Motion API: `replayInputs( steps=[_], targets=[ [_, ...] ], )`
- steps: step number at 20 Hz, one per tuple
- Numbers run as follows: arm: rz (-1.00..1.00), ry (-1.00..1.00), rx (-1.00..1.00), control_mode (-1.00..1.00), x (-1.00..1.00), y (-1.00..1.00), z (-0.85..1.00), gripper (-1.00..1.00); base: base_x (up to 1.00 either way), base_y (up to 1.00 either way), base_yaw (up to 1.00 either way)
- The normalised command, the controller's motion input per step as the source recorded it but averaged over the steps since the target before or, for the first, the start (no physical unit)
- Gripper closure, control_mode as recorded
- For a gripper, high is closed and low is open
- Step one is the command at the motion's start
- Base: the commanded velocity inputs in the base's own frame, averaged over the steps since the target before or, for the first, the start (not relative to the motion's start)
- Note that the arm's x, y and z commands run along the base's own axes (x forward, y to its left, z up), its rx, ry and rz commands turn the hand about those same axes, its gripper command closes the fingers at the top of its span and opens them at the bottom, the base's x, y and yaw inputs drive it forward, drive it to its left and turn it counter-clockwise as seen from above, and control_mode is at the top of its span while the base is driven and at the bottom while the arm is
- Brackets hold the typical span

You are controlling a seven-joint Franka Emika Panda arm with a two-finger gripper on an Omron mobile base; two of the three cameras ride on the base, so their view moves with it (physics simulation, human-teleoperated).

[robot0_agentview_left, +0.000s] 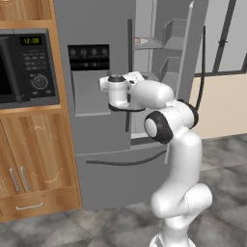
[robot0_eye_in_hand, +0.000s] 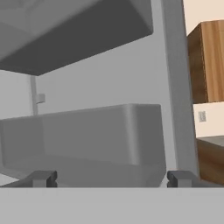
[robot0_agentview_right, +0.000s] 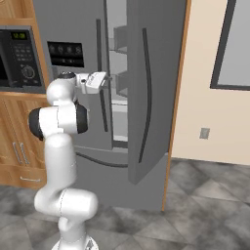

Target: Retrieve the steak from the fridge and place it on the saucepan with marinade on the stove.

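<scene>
Fridge [robot0_agentview_left: 96, 144] stands with its right door [robot0_agentview_right: 149, 88] swung open. Steak: possibly the reddish item on a shelf [robot0_agentview_left: 147, 44] inside, too small to confirm. My gripper [robot0_eye_in_hand: 111, 178], at the opening, is spread wide, holding nothing.

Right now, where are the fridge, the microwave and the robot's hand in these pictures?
fridge [robot0_agentview_left: 96, 29]: left base view, on its closed left door.
microwave [robot0_agentview_left: 34, 67]: left base view, on its keypad panel.
hand [robot0_eye_in_hand: 111, 178]: hand view, midway between its two dark fingertips, which stand wide apart.
</scene>
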Motion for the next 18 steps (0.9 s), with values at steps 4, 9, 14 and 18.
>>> replayInputs(
  steps=[4,9,14,18],
  targets=[
    [0.0,0.0,0.0,-1.0,0.01,-0.44,0.0,-1.0,0.0,0.0,0.0],
    [0.0,0.0,0.0,-1.0,0.0,-0.62,0.0,-1.0,0.0,0.0,0.0],
    [0.0,0.0,0.0,-1.0,0.0,-0.59,0.0,-1.0,0.0,0.0,0.0],
    [0.0,0.0,0.0,-1.0,-0.03,-0.58,0.0,-1.0,0.0,0.0,0.0]
  ],
)
